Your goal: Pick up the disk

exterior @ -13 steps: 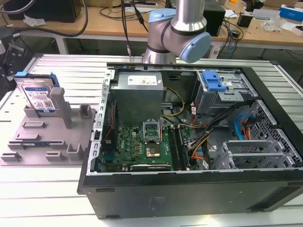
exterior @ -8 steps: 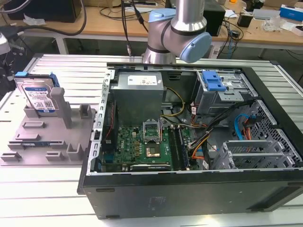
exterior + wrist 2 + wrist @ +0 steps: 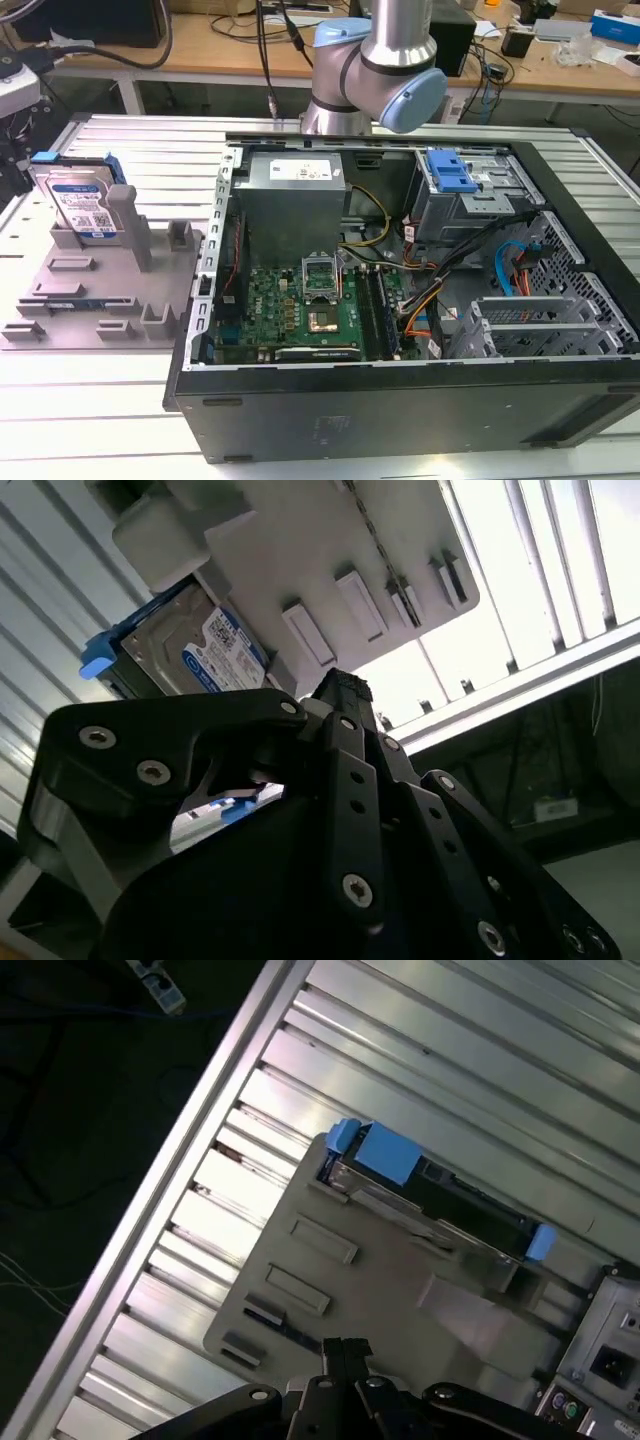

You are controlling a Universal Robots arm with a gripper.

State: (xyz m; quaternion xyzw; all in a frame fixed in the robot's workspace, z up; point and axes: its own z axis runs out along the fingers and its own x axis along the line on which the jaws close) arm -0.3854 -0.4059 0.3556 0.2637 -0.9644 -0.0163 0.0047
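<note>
In the exterior view a grey post (image 3: 125, 215) of the fixture tray (image 3: 100, 285) hides one edge of the disk (image 3: 82, 205), and the picture's upper edge cuts off the arm (image 3: 385, 70). In the second wrist view the black jaws cover a part of the disk. In the first wrist view the picture's edge cuts off the jaws, and the label of the disk is hidden

We logged even, diffuse overhead light in the exterior view, with soft shadows inside the computer case (image 3: 400, 420) and a mild sheen on the slatted table (image 3: 150, 140). In the second wrist view the slats blew out to white glare, and the gripper (image 3: 335, 688) read near-black against them. The first wrist view was dimmer, with streaked reflections along the slats and darkness beyond the table edge.
</note>
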